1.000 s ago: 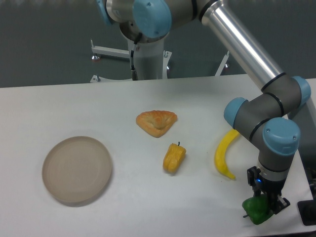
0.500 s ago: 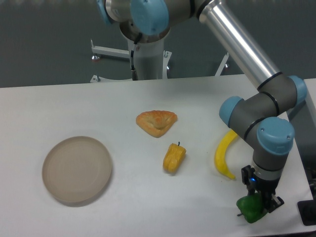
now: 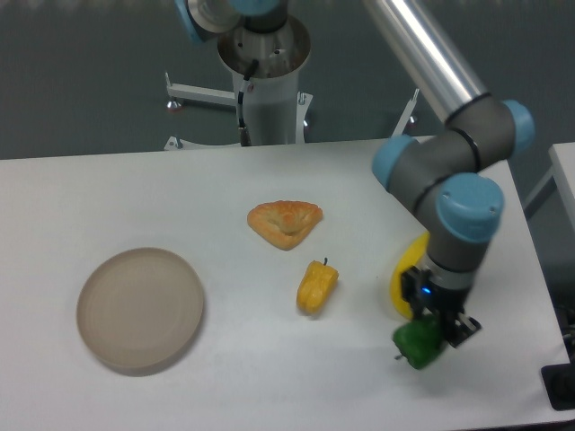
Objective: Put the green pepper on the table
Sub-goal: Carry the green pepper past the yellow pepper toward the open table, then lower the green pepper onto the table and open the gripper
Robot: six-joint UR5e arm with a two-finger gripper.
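Camera view showed the arm reaching down from the upper right, its elbow bent and its wrist pointing down toward the table's (image 3: 108, 189) right front area. The gripper (image 3: 429, 330) was clenched on the green pepper (image 3: 417, 344), held just beside the banana (image 3: 404, 274). Near the left front edge sat a round plate (image 3: 139, 308) with nothing visible in it.
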